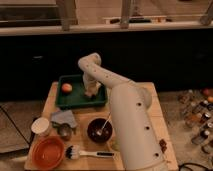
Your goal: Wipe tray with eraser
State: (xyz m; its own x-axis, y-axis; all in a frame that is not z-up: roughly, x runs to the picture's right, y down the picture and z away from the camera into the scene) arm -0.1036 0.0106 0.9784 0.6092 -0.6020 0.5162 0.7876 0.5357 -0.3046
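claw (91, 91) over right half of tray (75, 102), down at eraser (90, 93) | grip state: cannot tell | orange fruit (66, 88) at tray's left

One camera looks down from high in front, well back, facing a dark counter across the top of the frame. The table (150, 107) fills the lower middle; the gripper (91, 93) sits over the tray (75, 101) at centre left.
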